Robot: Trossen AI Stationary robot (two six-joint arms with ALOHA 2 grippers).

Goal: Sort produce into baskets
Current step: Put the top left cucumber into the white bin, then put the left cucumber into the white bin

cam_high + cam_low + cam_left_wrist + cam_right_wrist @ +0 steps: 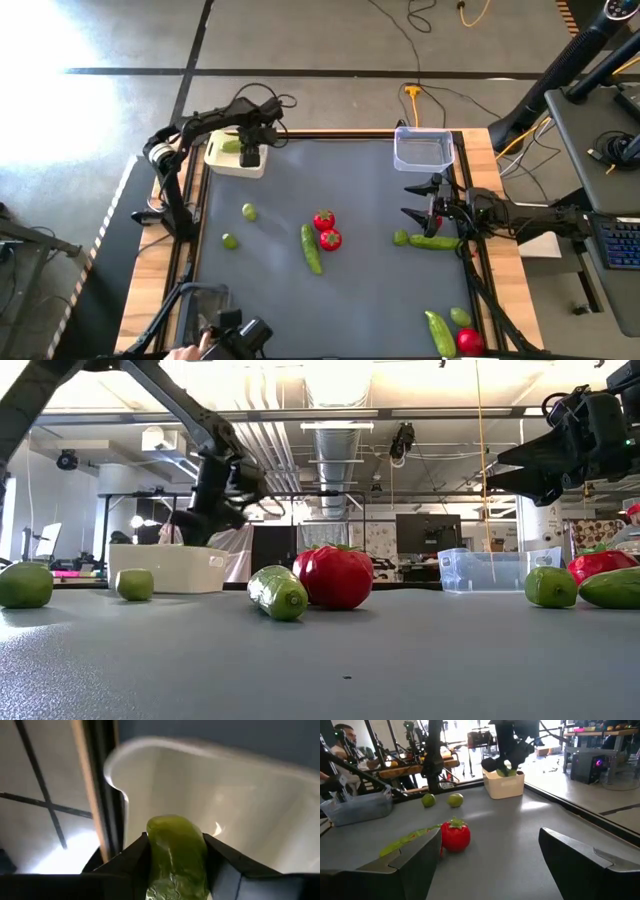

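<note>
My left gripper (247,148) is opening around a green cucumber (176,852) above the opaque white tub (235,158) at the table's far left; it also shows in the low view (215,510). My right gripper (415,203) is open and empty, raised above the table's right side, near a lime (400,237), a cucumber (435,241) and a partly hidden tomato (600,563). The clear bluish tub (423,150) stands at the far right. Two tomatoes (326,229) and a cucumber (311,248) lie mid-table. Two limes (248,211) lie to their left. My left gripper has the cucumber's two sides (150,851) between its two fingers, and one rounded end (172,822) sticks out past the fingertips. The fingers come from above, slanting down. The cucumber is lifted clear, over the white tub's open top (225,795).
A dark see-through tub (205,303) stands at the near left edge. A cucumber (440,333), a lime (460,316) and a tomato (470,341) lie at the near right corner. A person's hand (185,350) shows at the near left edge. The grey mat (370,290) is bare near-centre.
</note>
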